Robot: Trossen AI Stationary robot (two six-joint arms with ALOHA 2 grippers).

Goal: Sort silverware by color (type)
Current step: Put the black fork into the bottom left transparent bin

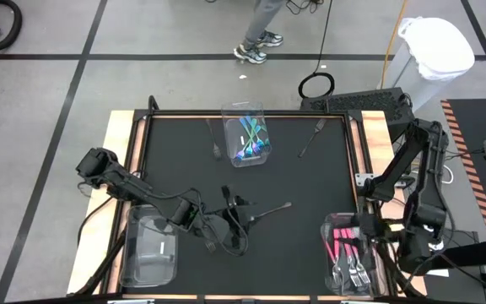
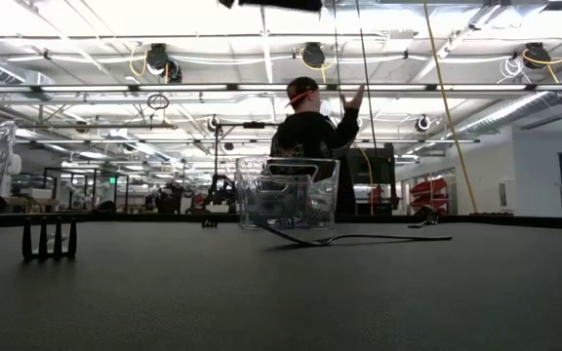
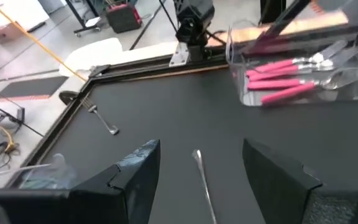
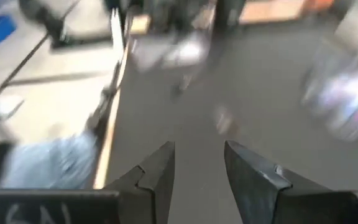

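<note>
A dark grey utensil (image 1: 268,210) lies flat on the black mat near the centre, and its thin end (image 3: 199,168) shows between the fingers in the left wrist view. My left gripper (image 1: 230,221) is open and stands on either side of that end without touching it. Teal-handled silverware (image 1: 250,138) lies in a clear bin (image 1: 245,160) at the far middle. Pink-handled silverware (image 3: 278,78) lies in a clear bin (image 1: 328,253) at the near right. My right gripper (image 4: 199,163) is open with nothing in it, raised near the pink bin (image 3: 236,50).
Another dark fork (image 1: 310,138) lies at the far right of the mat, and one more (image 1: 216,145) left of the teal bin. A third clear bin (image 1: 133,253) stands at the near left. A person (image 2: 310,136) stands beyond the far edge.
</note>
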